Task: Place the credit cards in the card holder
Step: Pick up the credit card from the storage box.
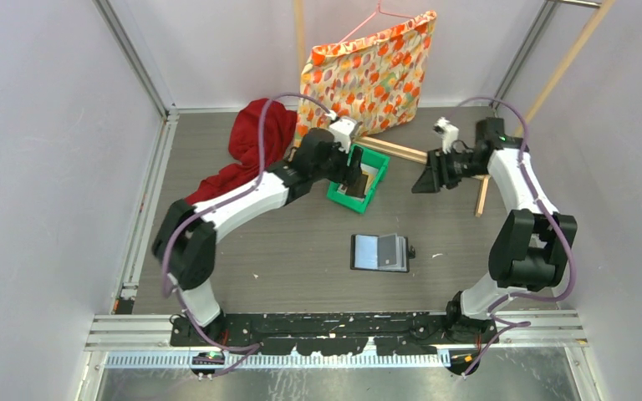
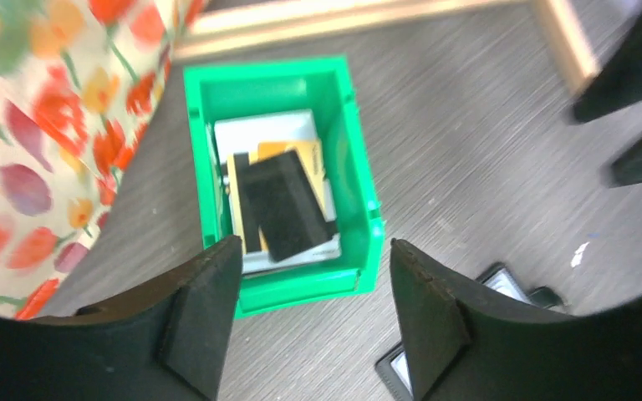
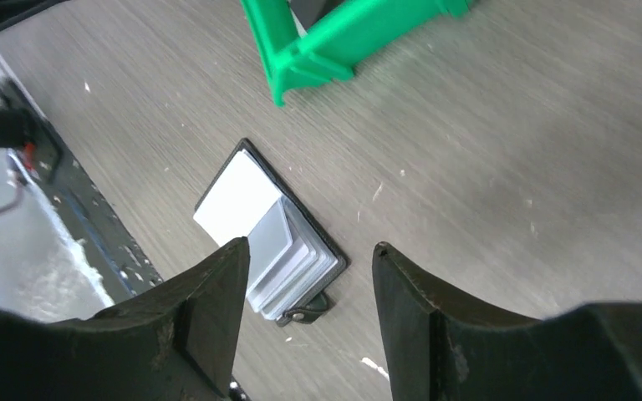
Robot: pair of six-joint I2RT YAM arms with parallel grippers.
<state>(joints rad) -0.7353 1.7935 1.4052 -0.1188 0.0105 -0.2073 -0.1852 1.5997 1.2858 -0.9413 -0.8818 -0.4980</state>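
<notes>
Card holder (image 1: 379, 252), black, lying open and flat on the grey table (image 1: 301, 251), nearest the arm bases; we log pale and greyish-blue pocket pages facing up and a snap tab at its right edge. Right gripper (image 1: 425, 180), beyond and to the right, raised above the table, fingers spread and empty. Left gripper (image 2: 313, 317), poised above the green tray (image 2: 359, 167), fingers likewise parted, nothing between them. Credit cards (image 2: 280, 200), all in that tray, loosely stacked: we count a white one lowest, a yellow-gold one over it, a dark one tilted on top. Wooden strip (image 1: 405, 150), just behind the tray. Red cloth (image 1: 255, 142), heaped far left. Flowered fabric (image 1: 372, 75), hanging against the back wall.
</notes>
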